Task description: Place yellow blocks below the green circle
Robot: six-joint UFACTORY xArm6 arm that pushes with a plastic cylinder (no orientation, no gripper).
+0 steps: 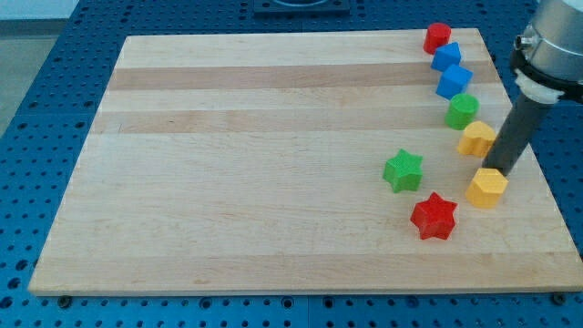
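The green circle sits near the view's right edge of the wooden board. Just below it lies a yellow block, a heart shape. A yellow hexagon lies further down. My tip stands between the two yellow blocks, at the upper right edge of the yellow hexagon and just below and right of the upper yellow block. The dark rod rises from there toward the view's top right.
A red block and two blue blocks line up above the green circle. A green star and a red star lie left of the yellow hexagon. The board's right edge is close to my tip.
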